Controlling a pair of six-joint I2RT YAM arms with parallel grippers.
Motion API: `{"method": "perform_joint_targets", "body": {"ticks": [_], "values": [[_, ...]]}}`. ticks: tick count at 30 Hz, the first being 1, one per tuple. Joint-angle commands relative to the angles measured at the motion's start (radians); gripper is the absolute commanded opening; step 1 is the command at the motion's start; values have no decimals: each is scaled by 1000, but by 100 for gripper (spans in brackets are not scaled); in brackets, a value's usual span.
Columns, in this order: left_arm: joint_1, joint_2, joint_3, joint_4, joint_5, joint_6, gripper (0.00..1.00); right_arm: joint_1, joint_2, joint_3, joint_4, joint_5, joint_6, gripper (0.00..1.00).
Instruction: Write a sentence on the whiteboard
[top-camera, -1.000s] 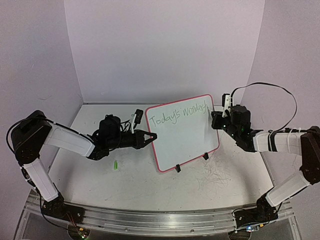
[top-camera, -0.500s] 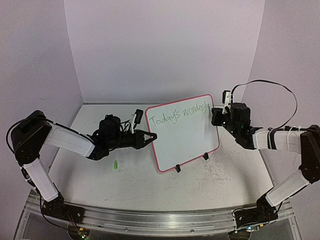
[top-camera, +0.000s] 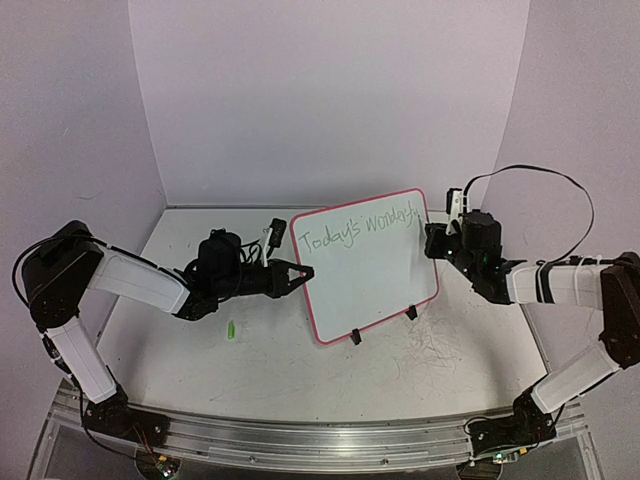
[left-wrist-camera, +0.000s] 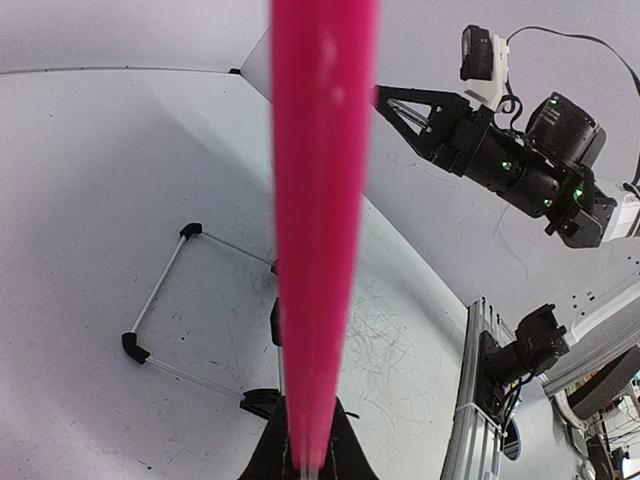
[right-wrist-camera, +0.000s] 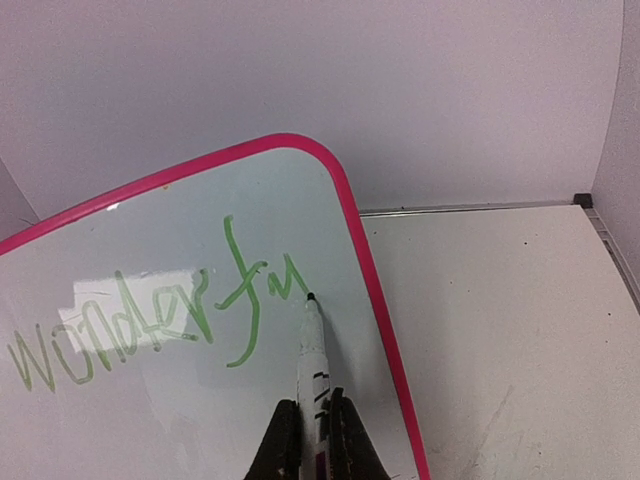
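Whiteboard (right-wrist-camera: 150, 420) rim lies just beside marker (right-wrist-camera: 313, 350) tip.

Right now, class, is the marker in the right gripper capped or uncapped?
Uncapped: the marker has a bare tip, touching the whiteboard where the sentence ends.

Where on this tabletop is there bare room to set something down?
Widest free patch: grey scribbled tabletop between the pink-rimmed whiteboard's black clip feet and the near metal rail. The far-left corner behind the left arm is also bare. Crowded: the board's side edges, where the left tool clamps the rim and the right tool holds a white marker.
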Motion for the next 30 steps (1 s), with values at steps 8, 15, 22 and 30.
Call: {"method": "perform_joint_targets", "body": {"ticks": [8, 15, 22, 30], "values": [[1, -51, -13, 4, 16, 14, 0, -23, -70, 58, 4, -22, -3, 0], [1, -57, -15, 5, 16, 14, 0, -30, -13, 115, 4, -39, -14, 0], [1, -51, -12, 4, 18, 15, 0, -31, 13, 134, 11, -43, -19, 0], [1, -55, -13, 5, 18, 15, 0, -32, 42, 114, 12, -37, -13, 0]]}}
